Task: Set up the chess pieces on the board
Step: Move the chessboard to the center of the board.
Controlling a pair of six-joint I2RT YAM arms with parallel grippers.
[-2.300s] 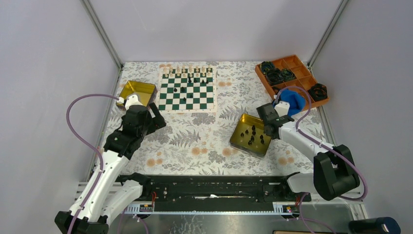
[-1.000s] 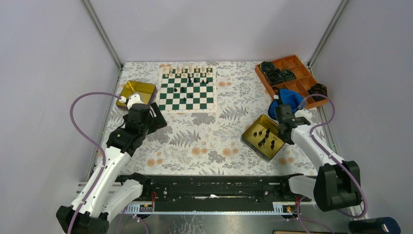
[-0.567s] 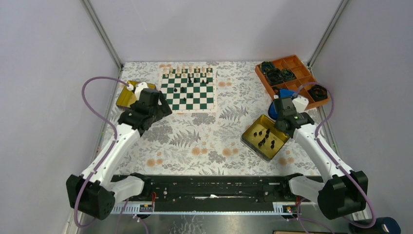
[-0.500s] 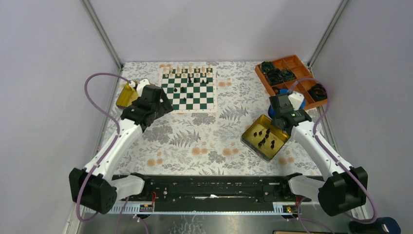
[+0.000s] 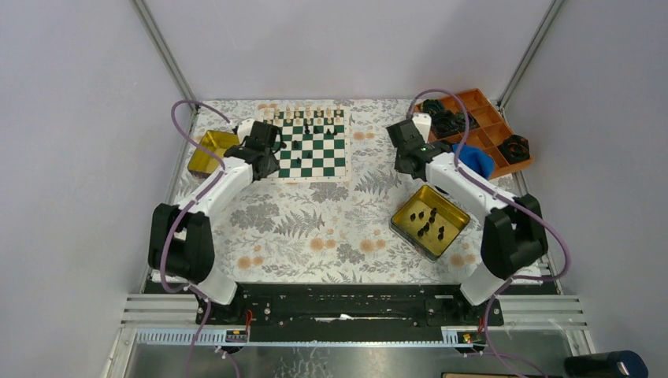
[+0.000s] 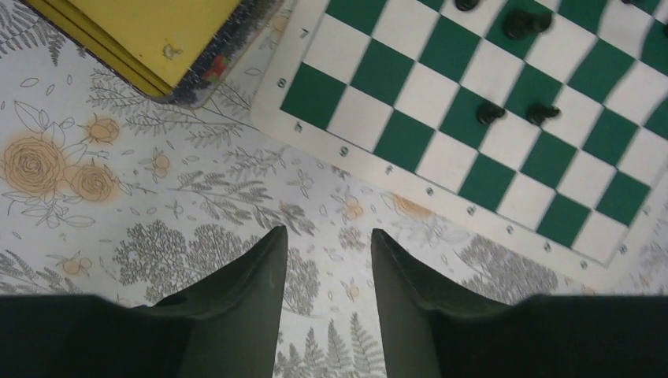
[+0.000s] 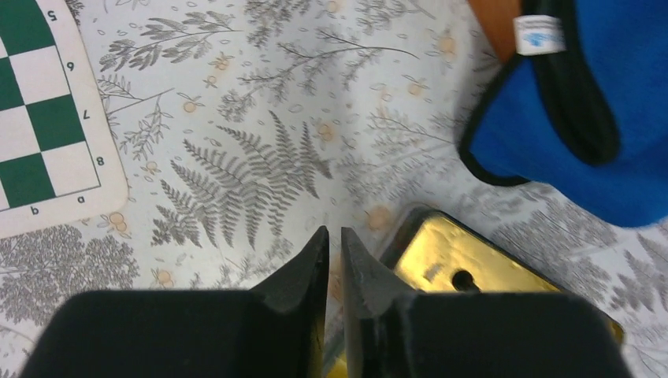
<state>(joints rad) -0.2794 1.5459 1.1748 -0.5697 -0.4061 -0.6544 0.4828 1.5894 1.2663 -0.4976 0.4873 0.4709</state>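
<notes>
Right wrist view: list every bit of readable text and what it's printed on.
"5", "6", "7", "8": rank numbers down the white border of the chess board.
"b", "a": file letters along the near edge of the same border.
White tag on the blue bag: it carries blue print, too small to read.
Nothing else legible in this view.

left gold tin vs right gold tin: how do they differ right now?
Contents: the right tin holds several black chess pieces; the left tin shows only bare gold where it is visible.
Place: the left tin sits close beside the board, off its left edge; the right tin lies well apart from the board, toward the near right.
Shared: both are shallow, square and shiny gold.
</notes>
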